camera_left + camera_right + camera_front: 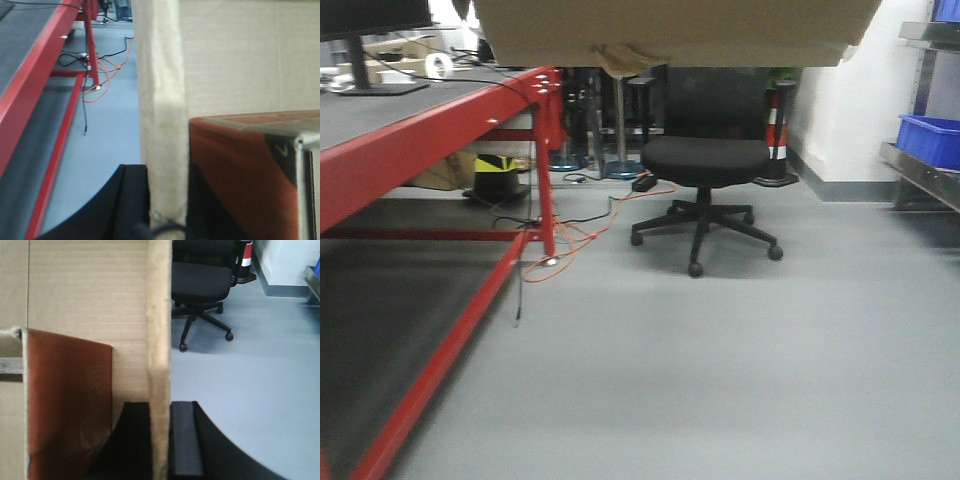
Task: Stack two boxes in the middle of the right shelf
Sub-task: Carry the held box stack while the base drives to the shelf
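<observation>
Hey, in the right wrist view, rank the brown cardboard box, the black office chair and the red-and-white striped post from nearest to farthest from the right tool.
1. Brown corrugated cardboard box: its upright wall edge is clamped in the right tool, bottom centre.
2. Black swivel office chair: ahead, upper middle.
3. Red-and-white striped post: behind the chair, top right.

Box (670,30): at top edge of front view, above and before the chair (705,160); chair on floor (720,380), centre rear; tabletop (380,125) along the left, monitor (365,20) and tape roll (438,65) at its far end; cables (570,235) on floor beside its leg; shelf (920,170) at right edge, bin (930,138) on it; box wall between fingers of left pincer (167,210) and of right pincer (160,440); second box (240,175) against its face.
</observation>
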Controlling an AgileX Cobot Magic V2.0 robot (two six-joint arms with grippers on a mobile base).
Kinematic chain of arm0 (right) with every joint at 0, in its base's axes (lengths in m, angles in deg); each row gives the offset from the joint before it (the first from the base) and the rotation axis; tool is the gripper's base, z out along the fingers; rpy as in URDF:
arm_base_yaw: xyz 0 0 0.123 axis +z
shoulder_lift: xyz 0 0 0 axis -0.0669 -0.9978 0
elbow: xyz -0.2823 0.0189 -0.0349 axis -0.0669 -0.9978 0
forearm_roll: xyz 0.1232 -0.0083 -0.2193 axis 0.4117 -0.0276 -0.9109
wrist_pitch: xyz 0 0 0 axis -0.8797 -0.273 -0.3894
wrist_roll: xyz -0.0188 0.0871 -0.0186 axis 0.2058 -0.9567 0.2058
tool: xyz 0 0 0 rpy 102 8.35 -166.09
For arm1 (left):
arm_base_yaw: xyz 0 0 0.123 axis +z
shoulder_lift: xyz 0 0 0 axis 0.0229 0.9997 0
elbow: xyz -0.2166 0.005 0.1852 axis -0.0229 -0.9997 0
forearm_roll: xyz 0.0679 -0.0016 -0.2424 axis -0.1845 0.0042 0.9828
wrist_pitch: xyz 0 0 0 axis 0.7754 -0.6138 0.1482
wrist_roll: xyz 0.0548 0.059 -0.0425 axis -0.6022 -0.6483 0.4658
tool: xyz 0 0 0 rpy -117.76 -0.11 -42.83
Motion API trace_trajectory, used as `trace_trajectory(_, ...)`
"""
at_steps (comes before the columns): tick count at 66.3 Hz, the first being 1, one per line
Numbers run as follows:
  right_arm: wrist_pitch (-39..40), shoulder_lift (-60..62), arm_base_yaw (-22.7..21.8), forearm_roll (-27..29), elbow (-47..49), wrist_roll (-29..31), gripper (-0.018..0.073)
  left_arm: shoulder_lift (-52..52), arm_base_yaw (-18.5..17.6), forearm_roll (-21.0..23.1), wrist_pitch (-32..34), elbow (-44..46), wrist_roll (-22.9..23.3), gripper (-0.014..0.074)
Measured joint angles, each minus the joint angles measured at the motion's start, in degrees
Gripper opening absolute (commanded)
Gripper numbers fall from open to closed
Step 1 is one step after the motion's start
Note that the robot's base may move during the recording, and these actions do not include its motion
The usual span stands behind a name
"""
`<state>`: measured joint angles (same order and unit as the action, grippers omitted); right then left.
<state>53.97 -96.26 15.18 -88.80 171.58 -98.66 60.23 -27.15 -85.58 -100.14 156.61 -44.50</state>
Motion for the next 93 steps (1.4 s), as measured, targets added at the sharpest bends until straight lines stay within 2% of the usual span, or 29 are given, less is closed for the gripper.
trace_trajectory(93, 0.4, 0.0, 0.0, 0.0, 0.0, 0.0, -0.0163, 0.0, 0.0, 0.0, -0.1, 0.0, 0.0, -0.0111)
